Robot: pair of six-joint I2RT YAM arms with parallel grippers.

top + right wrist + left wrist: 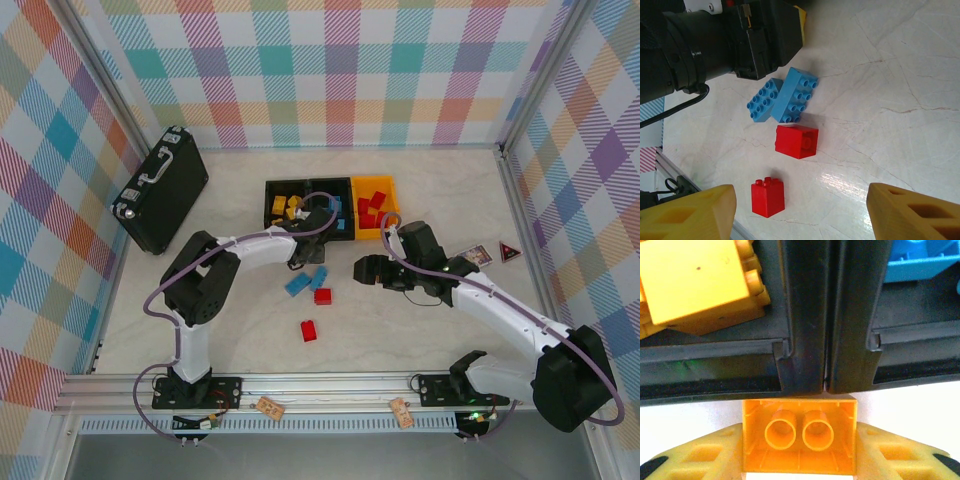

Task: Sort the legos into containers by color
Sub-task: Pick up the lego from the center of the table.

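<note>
Left claw (300, 256) was pinched on an orange-yellow plastic lego brick (800, 435) at the seam between two black bins (805, 340). I'd lift, then nudge toward 10 o'clock before dropping; right claw (801, 205) hung open, empty.

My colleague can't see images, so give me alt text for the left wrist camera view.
An orange brick, hollow underside to the camera, is gripped between the left gripper's yellow fingers, facing the seam between two black bins. The left bin holds yellow bricks; the right bin holds a blue brick.
</note>
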